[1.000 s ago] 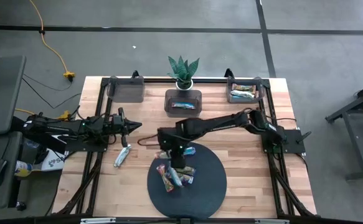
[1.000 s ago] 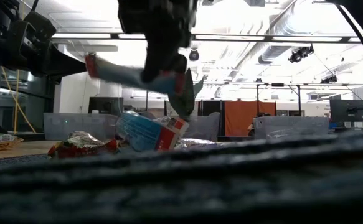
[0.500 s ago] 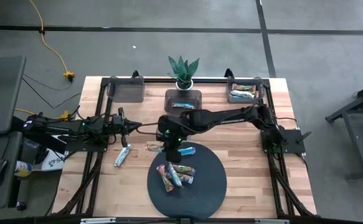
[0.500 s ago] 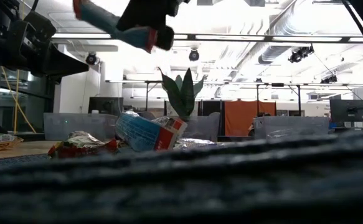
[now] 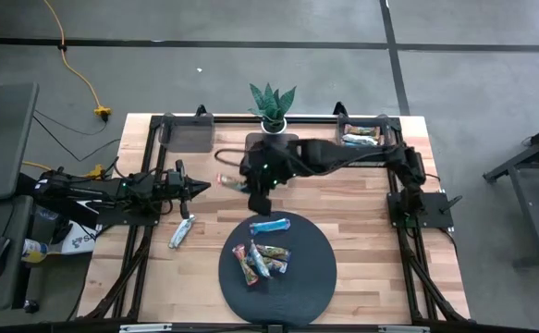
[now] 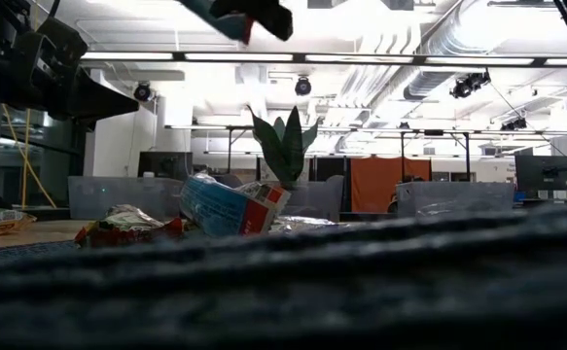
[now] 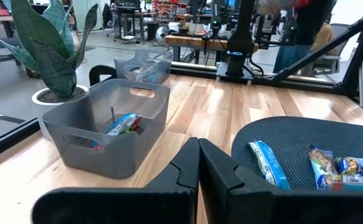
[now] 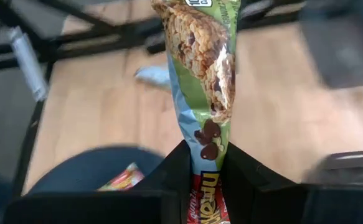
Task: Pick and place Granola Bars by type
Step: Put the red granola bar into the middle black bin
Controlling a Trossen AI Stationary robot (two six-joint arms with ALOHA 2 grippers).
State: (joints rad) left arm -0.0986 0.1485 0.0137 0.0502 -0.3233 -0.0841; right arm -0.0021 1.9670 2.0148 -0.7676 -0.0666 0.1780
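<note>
**Right claw carrying one bar above the table, bins ahead**

The right claw (image 5: 251, 188) is clenched on a granola bar (image 8: 205, 87); in its wrist view I see the wrapper pinched at one end between the two fingers, the long axis running straight out from the claw. From above, the bar sticks out from the claw toward the left side of the table, over bare wood between the round mat (image 5: 320, 277) and the back row of bins.

I judge the delivery turns on this: the middle bin (image 5: 271, 165) lies just beside the claw, toward the back edge near the plant (image 5: 272, 104); the left bin (image 5: 188, 137) is farther off, to the left and back; the right bin (image 5: 361, 129) is behind the arm. The bar's free end already points leftward.

The left claw (image 5: 202, 188) waits at the left side, fingers closed on nothing. One stray bar (image 5: 182, 230) lies on the wood near it. Four or so bars (image 5: 260, 257) remain on the mat.
</note>
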